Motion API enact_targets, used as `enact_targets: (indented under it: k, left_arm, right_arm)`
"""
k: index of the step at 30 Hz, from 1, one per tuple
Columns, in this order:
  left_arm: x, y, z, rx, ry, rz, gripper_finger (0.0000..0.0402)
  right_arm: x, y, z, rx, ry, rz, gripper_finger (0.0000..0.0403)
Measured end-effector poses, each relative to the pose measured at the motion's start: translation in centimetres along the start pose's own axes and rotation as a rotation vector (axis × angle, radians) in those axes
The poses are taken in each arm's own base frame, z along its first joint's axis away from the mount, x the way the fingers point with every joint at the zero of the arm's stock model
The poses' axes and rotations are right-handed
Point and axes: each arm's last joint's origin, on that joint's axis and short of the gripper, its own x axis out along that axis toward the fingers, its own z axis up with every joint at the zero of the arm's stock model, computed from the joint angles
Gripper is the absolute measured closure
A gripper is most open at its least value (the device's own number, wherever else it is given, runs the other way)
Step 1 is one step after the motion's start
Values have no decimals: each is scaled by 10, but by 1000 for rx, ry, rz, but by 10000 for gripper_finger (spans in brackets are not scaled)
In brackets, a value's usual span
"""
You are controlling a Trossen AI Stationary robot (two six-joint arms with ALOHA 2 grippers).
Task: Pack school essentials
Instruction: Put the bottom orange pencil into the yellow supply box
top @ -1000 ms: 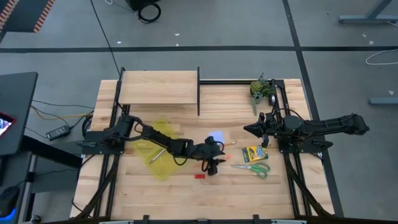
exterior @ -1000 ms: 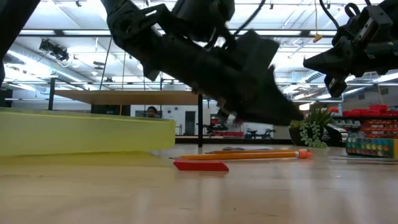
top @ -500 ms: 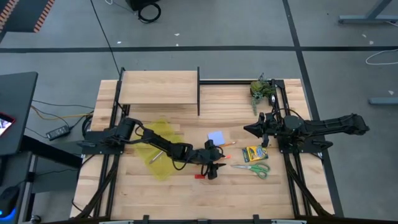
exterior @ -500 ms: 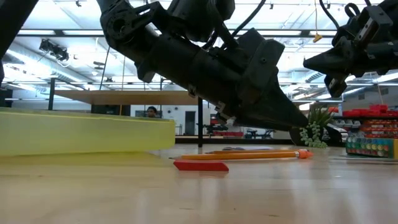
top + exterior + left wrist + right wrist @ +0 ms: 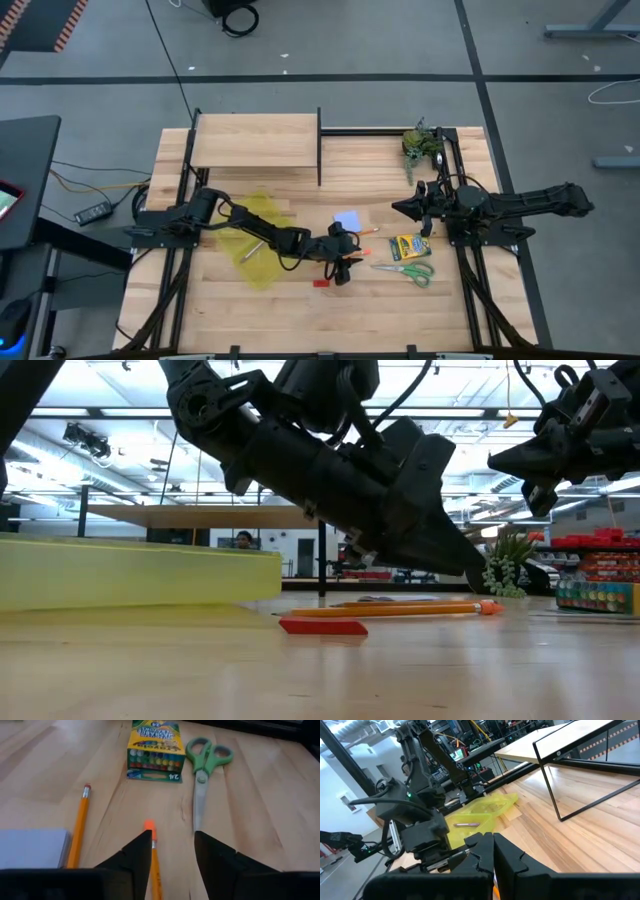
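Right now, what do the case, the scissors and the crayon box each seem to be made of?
The yellow case looks like stiff translucent plastic: an object shows through it and its edges hold their shape. The scissors seem to have dull grey metal blades and glossy green moulded plastic handles. The crayon box looks like printed cardboard, with a folded edge and coloured tips showing through a window.

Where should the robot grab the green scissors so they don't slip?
The scissors lie flat on the table, blades shut and narrow, handle loops wide. So probably pinch across the blades near the pivot, coming straight down from above.
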Motion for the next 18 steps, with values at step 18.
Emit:
enact_targets:
  k: [18]
  left_arm:
    - [0,0,0,26,0,-1,280]
  right_arm:
    - [0,0,0,0,0,0,393]
